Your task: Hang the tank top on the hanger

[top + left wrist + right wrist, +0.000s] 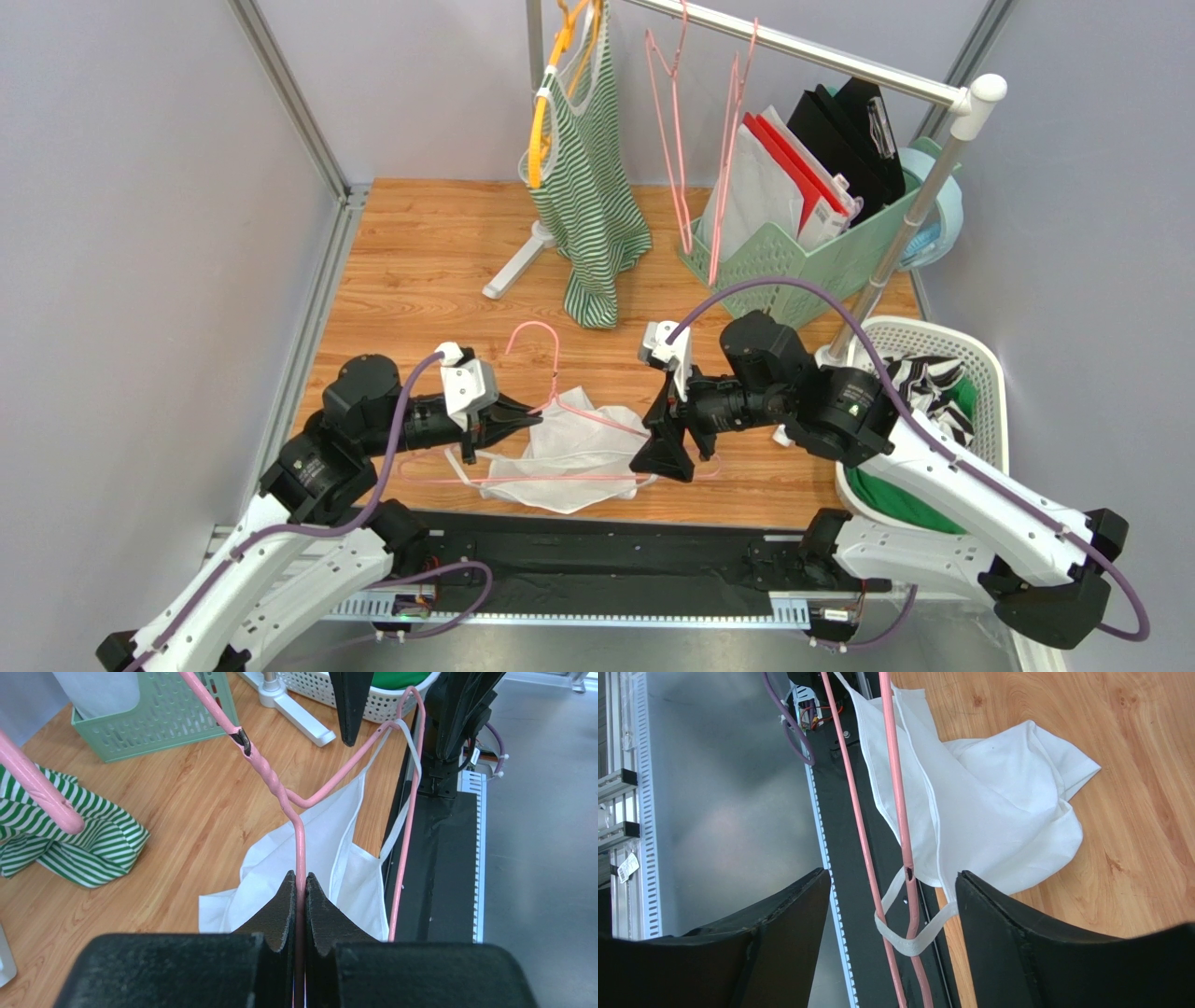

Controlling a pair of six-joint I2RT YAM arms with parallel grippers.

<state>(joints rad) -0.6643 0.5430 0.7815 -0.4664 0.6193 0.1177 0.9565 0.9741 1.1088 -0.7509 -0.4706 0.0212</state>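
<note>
The white tank top [561, 455] hangs by its straps above the wooden table near its front edge. The pink wire hanger [596, 416] holds it up in the air, hook pointing to the back. My left gripper [526, 416] is shut on the hanger's wire near the neck; in the left wrist view [300, 882] the wire [300, 836] runs between the closed pads above the tank top [330, 861]. My right gripper [671, 455] is open, pointing down over the hanger's right end. In the right wrist view [891, 875] a narrow strap [906, 941] loops around the hanger's end [896, 798], between the spread fingers, and the tank top [997, 805] hangs beyond.
A green-and-white striped top [589, 182] hangs on a yellow hanger from the rail [814, 56], beside two spare pink hangers [673, 126]. A green basket [786, 259] stands at the back right. A white laundry basket [982, 357] stands at the right.
</note>
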